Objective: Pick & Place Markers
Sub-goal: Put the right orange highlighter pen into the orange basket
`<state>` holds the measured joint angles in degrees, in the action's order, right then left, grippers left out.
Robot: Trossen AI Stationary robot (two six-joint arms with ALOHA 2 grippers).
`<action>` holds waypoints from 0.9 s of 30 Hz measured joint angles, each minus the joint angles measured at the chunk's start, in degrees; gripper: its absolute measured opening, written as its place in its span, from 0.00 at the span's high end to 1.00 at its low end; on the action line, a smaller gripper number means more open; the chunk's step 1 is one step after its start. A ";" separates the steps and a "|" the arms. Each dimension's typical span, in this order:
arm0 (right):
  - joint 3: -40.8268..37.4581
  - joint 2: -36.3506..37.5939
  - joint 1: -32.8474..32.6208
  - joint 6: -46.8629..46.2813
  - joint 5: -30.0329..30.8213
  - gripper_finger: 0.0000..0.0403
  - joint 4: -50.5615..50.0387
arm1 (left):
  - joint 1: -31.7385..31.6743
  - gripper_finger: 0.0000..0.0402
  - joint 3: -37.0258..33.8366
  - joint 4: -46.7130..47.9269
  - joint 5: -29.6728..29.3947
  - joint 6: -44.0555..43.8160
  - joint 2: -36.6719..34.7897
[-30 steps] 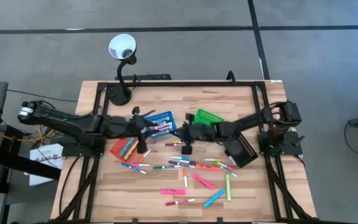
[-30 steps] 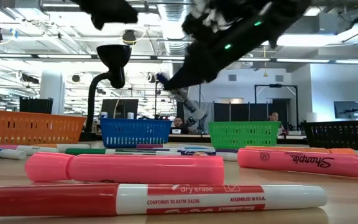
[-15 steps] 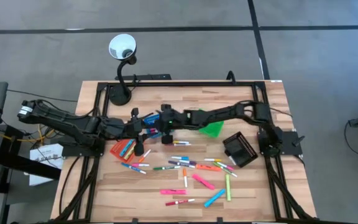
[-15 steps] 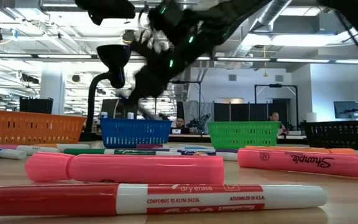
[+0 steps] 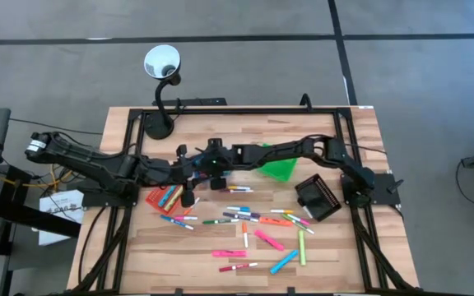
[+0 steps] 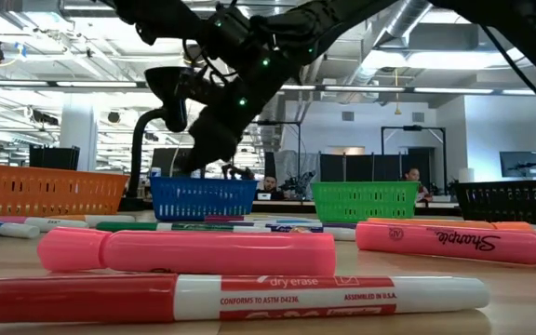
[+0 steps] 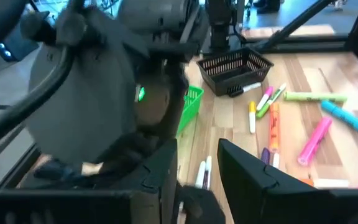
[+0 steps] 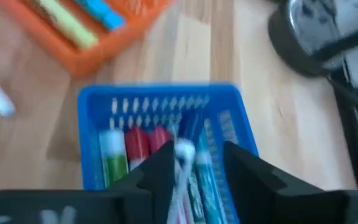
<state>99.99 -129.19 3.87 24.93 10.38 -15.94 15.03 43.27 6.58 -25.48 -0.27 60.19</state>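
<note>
Overhead, right gripper [image 5: 213, 158] reaches across the table and hangs directly above the blue basket [image 8: 160, 134], presumably because that is where its load belongs. Between its fingers [image 8: 160, 163] sits a white-barrelled marker [image 8: 183, 155], pointing down into the basket mouth; jaws appear to be opening on it, though the wrist view is smeared, so the grip is a judgement. Below the jaws the basket already holds several markers, red, green and blue ends showing, so sorting is part done. Beyond the basket from the jaws lies the orange basket [image 8: 95, 34] with a yellow and a blue pen inside. Left gripper [image 5: 189, 197] waits just beside the right one, high by the orange basket; its fingers [image 7: 166, 168] stand apart with nothing between them, likely kept clear while the other arm drops its load. Ahead of those open jaws: green basket [image 7: 191, 106], black basket [image 7: 235, 67], and loose markers [image 7: 272, 118] scattered on the wooden table [image 5: 336, 255]. Many remain unplaced. Next move likely a full release over the basket; risk is the pen catching the rim.
</note>
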 joint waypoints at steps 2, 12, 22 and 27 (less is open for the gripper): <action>0.03 0.35 -0.46 0.00 3.05 0.62 -1.12 | 0.00 0.72 0.02 -0.44 -0.02 -0.06 0.30; 0.03 15.84 -8.35 -7.76 10.31 0.54 -34.01 | 0.00 0.72 -0.20 0.13 0.00 -2.08 0.41; -22.31 36.31 -20.46 -31.83 8.86 0.67 -40.20 | -0.02 0.72 -3.91 -0.73 0.01 -5.72 0.48; -40.77 45.33 -25.85 -35.52 6.80 0.69 -22.97 | -0.01 0.72 -3.93 -1.07 0.02 -9.49 0.63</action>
<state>59.22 -83.86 -21.98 -10.59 17.18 -38.91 15.02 39.33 5.52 -25.45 -9.77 60.81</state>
